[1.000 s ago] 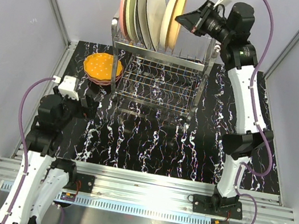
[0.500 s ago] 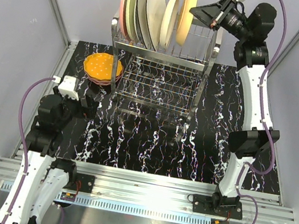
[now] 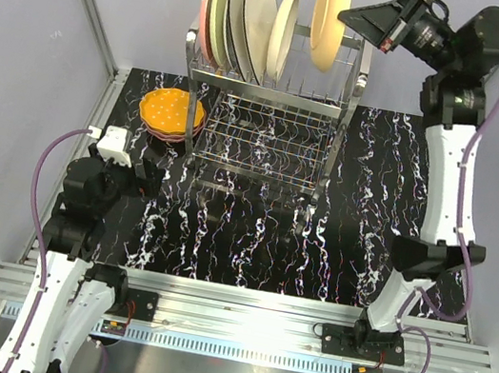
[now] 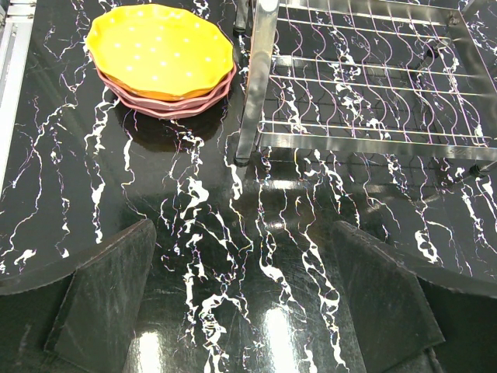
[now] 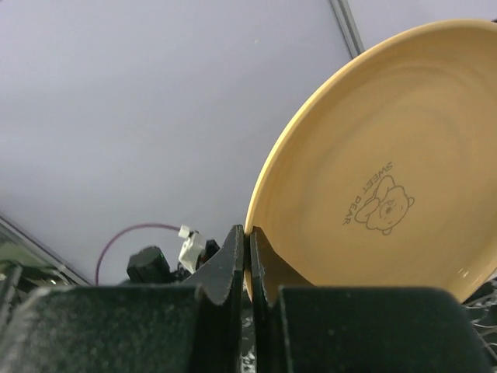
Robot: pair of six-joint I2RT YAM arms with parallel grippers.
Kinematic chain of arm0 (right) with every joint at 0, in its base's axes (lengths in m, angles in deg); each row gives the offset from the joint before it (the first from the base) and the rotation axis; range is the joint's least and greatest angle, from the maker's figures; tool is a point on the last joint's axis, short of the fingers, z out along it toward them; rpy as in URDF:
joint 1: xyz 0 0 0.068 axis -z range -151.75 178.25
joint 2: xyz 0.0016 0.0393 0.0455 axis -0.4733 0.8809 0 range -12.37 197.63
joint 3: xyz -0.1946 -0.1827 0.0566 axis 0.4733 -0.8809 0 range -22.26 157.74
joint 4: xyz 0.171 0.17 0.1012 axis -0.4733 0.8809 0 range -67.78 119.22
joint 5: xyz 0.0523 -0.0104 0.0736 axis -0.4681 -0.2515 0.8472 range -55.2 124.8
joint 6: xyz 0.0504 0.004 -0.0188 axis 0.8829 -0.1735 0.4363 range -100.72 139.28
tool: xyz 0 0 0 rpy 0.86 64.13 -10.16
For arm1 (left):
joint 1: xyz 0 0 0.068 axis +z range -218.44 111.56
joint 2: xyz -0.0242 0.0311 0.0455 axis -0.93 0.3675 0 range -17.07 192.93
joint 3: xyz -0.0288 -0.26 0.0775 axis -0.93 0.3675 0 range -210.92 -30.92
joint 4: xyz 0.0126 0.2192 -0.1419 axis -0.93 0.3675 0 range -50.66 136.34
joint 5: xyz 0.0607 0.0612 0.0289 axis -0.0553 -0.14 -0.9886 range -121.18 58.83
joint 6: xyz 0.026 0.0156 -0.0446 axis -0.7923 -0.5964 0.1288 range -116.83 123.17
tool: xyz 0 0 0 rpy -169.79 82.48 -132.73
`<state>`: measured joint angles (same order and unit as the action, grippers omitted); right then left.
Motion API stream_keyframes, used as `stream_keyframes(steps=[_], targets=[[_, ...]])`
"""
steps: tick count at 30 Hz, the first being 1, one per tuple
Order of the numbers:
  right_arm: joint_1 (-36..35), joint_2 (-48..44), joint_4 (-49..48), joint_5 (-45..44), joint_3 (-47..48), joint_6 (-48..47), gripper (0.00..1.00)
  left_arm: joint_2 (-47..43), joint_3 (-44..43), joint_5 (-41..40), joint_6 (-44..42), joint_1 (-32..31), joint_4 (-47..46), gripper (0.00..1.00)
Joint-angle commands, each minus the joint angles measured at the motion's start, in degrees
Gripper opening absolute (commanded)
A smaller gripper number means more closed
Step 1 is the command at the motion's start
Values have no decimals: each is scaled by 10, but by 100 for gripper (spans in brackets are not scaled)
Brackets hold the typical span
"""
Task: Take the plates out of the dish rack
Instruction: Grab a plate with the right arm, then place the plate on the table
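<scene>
Your right gripper (image 3: 344, 15), pinching the rim of the pale yellow round ceramic plate (image 3: 327, 31), has lifted it clear of the chrome wire dish rack (image 3: 274, 104) below it. That plate is unloaded and ready to carry away. Your left gripper (image 4: 245, 264) waits, spread wide.

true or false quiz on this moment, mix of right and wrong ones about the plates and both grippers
1. The right gripper is shut on the rim of the yellow plate. True.
2. The yellow plate rests in the dish rack. False: the gripper holds it in the air, out of the slots.
3. The left gripper grips the orange plate. False: it is open and empty; that plate lies on pink plates on the table.
4. Several upright plates stand in the rack's top tier. True.
</scene>
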<state>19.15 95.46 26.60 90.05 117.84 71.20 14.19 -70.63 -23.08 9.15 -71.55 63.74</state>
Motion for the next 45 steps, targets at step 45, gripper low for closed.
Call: stream_keyframes(steps=[45], targets=[[138,-524,464,-351,-683,-903,0,-44,0,39,-3,-6,-30,99]])
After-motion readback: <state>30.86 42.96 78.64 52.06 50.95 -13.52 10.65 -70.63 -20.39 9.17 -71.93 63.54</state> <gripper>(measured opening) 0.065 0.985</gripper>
